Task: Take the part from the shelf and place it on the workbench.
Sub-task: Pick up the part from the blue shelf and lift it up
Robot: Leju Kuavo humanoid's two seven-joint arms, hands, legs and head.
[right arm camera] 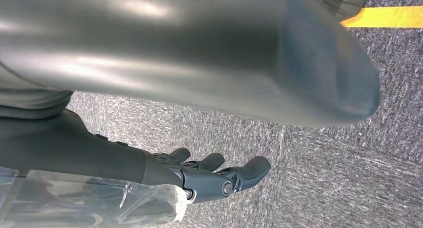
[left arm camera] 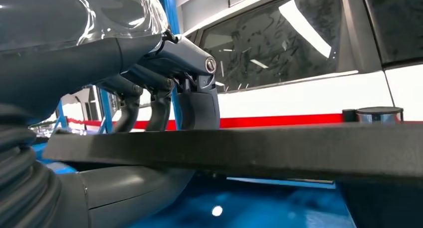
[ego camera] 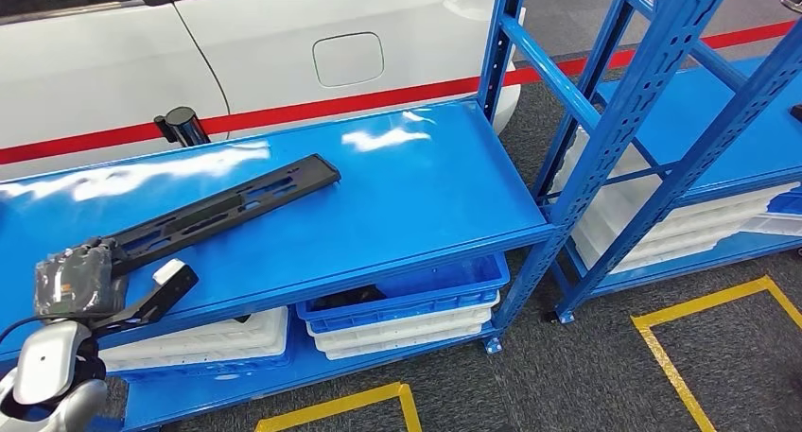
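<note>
No text, label, brand or number could be read anywhere in the three views. The white car (ego camera: 284, 44) behind the red barrier belt carried no legible lettering, and the blue shelf (ego camera: 407, 186), the black part (ego camera: 227, 205) held above it in the left hand and the crates (ego camera: 407, 304) beneath bore no readable markings. Yellow lines (ego camera: 700, 304) on the grey floor formed plain boxes without words or figures.
</note>
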